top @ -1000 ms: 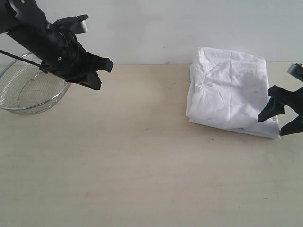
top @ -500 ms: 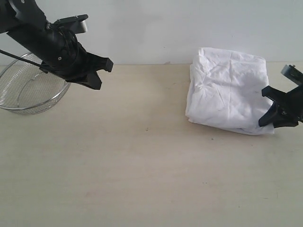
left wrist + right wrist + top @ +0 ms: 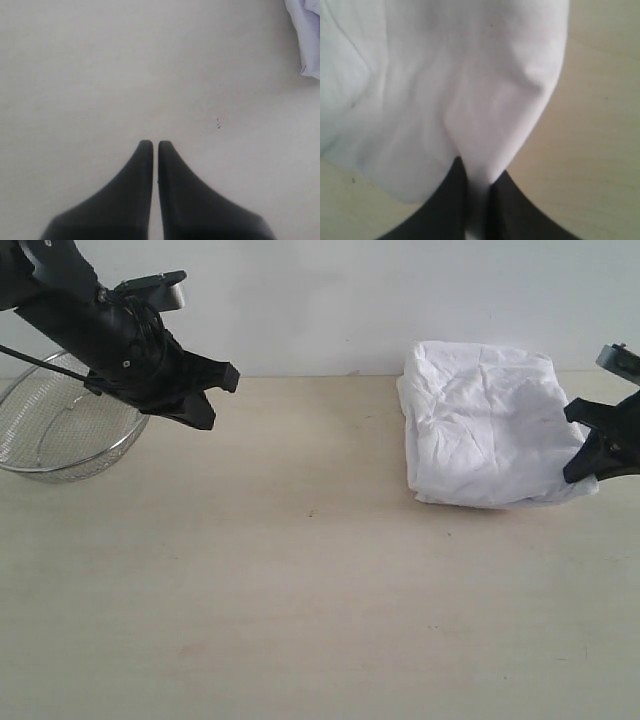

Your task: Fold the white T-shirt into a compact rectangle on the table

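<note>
One mesh bowl (image 3: 60,430) sits near the clenched left gripper (image 3: 151,145); right gripper (image 3: 476,172) pinches the white T-shirt (image 3: 485,425).

The exterior view looks down across the desk (image 3: 320,620) toward the wall (image 3: 320,300). The left wrist view looks past the left end effector (image 3: 151,144) onto bare desk. The right wrist view sits close on the white T-shirt (image 3: 445,75), which all three views share.

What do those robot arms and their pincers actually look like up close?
Everything is matte black. The left arm is a thick rounded tube with a thin dark line beside it, perhaps a cable. The left gripper ends in two flat jaws that taper to blunt tips, like a beak. The right gripper has the same dark tapered jaws. No markings show.
</note>
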Controlling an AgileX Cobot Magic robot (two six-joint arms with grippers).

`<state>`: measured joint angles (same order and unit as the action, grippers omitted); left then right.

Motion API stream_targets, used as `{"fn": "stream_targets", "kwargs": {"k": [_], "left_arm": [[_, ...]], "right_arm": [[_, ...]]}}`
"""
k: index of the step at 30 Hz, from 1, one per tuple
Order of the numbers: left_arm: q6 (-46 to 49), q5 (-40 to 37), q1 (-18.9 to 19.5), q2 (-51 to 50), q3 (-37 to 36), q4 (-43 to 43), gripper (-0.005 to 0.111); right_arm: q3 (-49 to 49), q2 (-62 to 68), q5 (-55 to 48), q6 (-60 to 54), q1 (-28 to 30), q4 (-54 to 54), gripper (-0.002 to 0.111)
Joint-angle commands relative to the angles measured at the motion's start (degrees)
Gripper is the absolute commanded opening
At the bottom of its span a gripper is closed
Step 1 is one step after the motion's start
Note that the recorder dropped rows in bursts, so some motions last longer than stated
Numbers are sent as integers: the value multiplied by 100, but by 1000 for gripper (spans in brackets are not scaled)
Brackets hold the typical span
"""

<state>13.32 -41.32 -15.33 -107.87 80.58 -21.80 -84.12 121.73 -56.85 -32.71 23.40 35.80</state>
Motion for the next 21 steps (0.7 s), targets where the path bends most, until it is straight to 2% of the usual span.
{"fn": "stream_targets", "kwargs": {"k": [1,11,13,14,18,19,21], "left_arm": [[46,-53,10,48,-16,-29,4],[61,-56,10,48,-16,-29,4],[61,-56,10,48,-16,-29,4],[61,-56,10,48,-16,-29,4],[61,-56,10,48,-16,-29,4],[61,-56,10,48,-16,-29,4],[61,-56,10,48,-16,-29,4]], "right_arm": [[-124,22,28,278,4,-579,0],[-124,22,173,286,4,-762,1],[-124,22,173,286,4,-762,9],[-124,22,173,286,4,-762,17],[-124,22,224,286,4,-762,63],[-124,22,259,355,4,-773,70],[-124,22,323,410,4,-799,68]]}}
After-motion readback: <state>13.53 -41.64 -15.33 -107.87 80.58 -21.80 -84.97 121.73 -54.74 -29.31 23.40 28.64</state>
